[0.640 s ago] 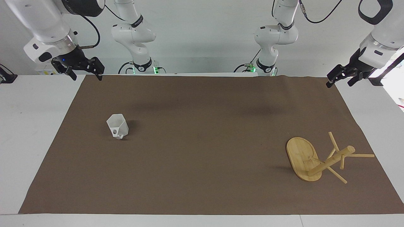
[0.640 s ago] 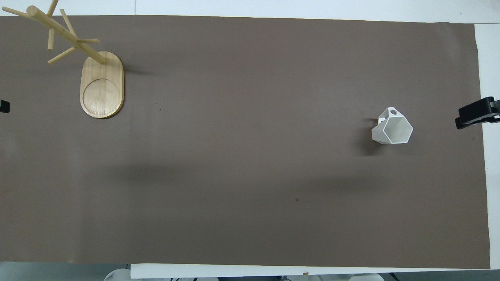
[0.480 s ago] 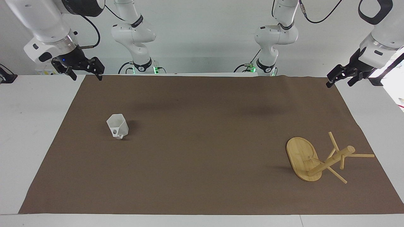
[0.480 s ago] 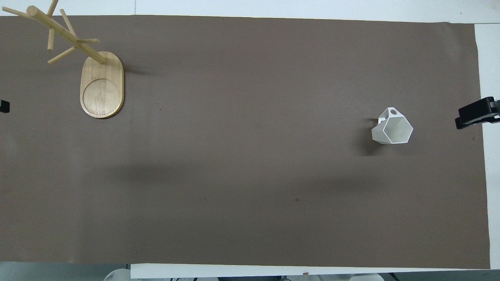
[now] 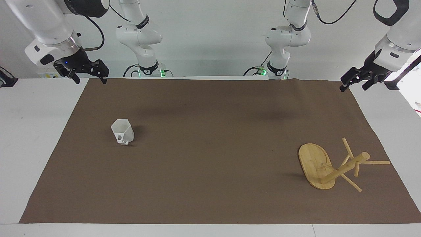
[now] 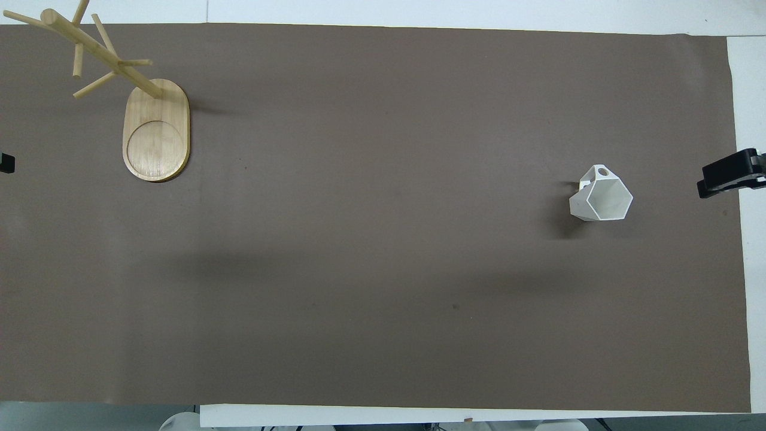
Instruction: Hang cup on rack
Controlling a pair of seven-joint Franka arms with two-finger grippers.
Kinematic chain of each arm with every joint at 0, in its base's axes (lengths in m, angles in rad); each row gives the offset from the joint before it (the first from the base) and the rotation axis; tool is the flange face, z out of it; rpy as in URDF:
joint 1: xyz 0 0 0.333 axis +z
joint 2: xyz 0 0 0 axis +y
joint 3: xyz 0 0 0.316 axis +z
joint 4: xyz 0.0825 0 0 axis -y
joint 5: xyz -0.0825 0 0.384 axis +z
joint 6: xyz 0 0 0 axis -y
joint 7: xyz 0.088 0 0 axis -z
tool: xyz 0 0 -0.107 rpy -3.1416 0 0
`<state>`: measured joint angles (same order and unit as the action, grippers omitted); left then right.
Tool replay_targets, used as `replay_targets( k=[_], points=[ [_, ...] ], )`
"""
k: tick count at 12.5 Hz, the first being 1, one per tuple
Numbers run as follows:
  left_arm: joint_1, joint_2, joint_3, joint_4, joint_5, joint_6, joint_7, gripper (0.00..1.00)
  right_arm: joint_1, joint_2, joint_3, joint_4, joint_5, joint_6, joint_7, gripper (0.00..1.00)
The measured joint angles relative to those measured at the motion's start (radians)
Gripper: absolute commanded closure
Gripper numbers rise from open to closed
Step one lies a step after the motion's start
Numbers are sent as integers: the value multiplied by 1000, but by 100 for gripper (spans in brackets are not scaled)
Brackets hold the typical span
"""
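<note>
Presently the cup point(image 5: 122, 131) stands on the brown mat point(image 5: 210, 184) toward the right arm's end, well apart from the rack point(image 5: 324, 168) at the left arm's end. It looks light, rigid and smooth; the rim or handle seems the best hold. Its mouth faces up, axis leaning slightly, handle turned away from the robots. Right gripper point(image 5: 88, 75) and left gripper point(image 5: 357, 80) hang open and empty over the mat's side edges.

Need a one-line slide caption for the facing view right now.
Small white faceted plastic cup and light bamboo mug rack stand apart on brown mat; open left gripper and right gripper wait, empty, raised.
</note>
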<state>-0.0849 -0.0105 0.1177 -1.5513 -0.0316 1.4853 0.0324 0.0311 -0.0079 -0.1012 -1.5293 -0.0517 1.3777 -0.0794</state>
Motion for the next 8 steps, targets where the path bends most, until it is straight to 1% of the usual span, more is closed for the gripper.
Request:
replay_targets(
  k=[3,6,8],
  points=[
    [0,0,0,0,0,0,0,0,2,0,2,-1,0,-8,-39,0],
    [0,0,0,0,0,0,0,0,-2,-1,0,-20,0,25,-258,0],
    [0,0,0,0,0,0,0,0,-33,-1,-1,-37,0,51,-438,0]
  ],
)
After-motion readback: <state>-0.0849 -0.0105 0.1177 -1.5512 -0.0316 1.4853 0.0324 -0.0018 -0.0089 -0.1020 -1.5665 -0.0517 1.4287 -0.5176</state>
